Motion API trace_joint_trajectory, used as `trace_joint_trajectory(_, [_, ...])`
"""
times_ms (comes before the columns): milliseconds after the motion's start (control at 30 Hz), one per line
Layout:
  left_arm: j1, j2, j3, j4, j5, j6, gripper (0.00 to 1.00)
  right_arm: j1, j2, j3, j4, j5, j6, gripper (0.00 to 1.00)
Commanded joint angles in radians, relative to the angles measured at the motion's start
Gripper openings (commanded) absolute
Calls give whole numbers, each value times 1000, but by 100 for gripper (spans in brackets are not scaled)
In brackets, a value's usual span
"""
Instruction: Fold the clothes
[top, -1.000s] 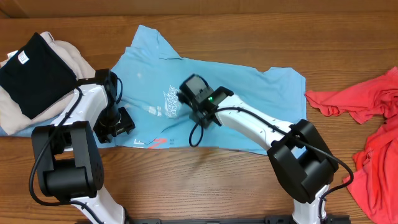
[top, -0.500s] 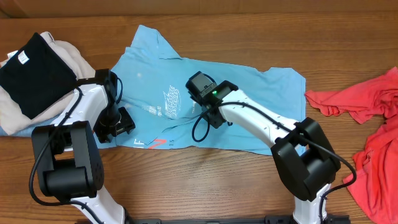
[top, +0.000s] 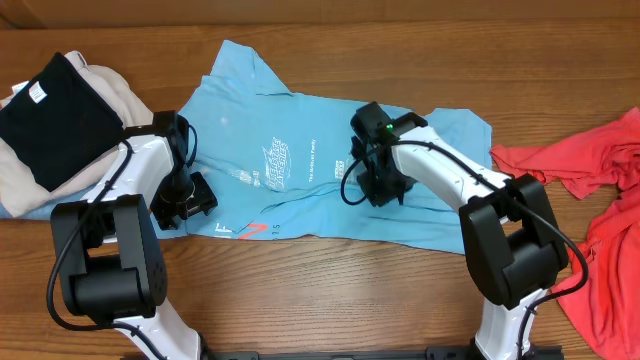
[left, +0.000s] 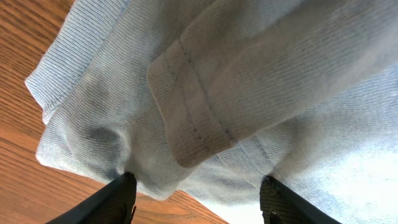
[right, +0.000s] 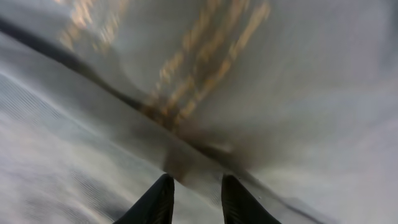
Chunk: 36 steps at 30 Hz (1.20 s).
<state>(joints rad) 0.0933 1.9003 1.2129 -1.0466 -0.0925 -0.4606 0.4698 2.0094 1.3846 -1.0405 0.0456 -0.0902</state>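
Sky-blue soft T-shirt (top: 230, 130) spread flat | step: taking hold | left gripper (left: 199, 196) fingers apart at hem (left: 186, 93) | right gripper (right: 196, 196) fingers: cannot tell | next: pinch hem

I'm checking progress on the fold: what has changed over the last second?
The right gripper slid rightward across the blue T-shirt, off the chest lettering, which is now uncovered. Whether it grips cloth cannot be told. The left gripper stayed open at the shirt's left edge; the coral T-shirt and the stacked clothes on the left did not move.
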Motion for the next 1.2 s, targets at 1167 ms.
trace_joint_trajectory(1167, [5, 2, 16, 8, 8, 12, 67, -288, -174, -10, 63, 181, 271, 23])
